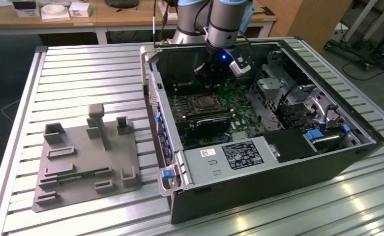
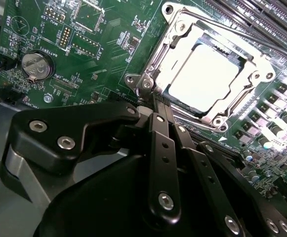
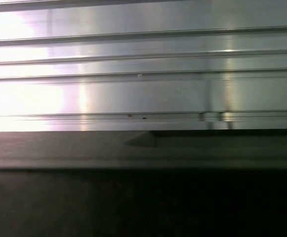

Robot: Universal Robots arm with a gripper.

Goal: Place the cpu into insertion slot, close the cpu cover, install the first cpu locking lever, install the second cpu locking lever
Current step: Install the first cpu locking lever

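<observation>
The cpu (image 2: 210, 76) lies in the socket, with the cpu cover (image 2: 179, 39) shut over it. The end effector (image 2: 155, 104), fingers drawn narrow and holding nothing, hangs at the socket's corner. Lever locking seems in hand, calling for a steady downward press.

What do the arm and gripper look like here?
The arm has silver-grey tubular segments with rounded joints and a small blue light near the wrist. The gripper is matte black, built of jointed bars fastened with silver screws.
</observation>
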